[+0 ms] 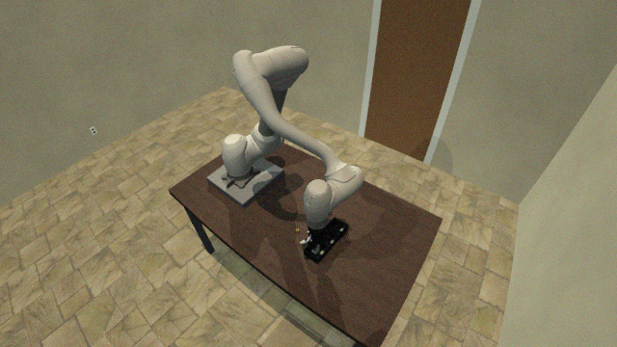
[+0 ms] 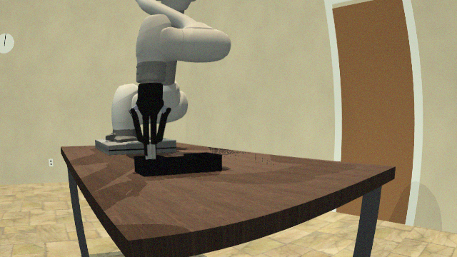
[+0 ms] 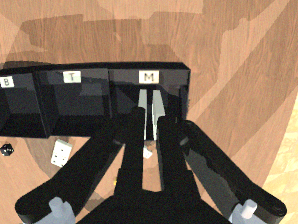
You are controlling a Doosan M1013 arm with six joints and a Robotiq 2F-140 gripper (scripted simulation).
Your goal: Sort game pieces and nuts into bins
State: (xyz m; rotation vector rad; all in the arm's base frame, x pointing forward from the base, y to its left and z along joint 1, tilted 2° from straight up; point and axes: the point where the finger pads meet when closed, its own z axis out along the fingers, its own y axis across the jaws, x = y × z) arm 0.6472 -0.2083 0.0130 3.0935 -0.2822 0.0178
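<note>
The gripper (image 3: 150,111) is pressed almost together with nothing seen between its fingers, which are lowered inside the compartment marked M in the black bin row (image 3: 93,90). A white game piece (image 3: 60,153) is seen on the table (image 3: 220,36) just before the T compartment, to the left of the fingers and nearer the camera; a small dark piece (image 3: 5,151) lies further left, near B.
</note>
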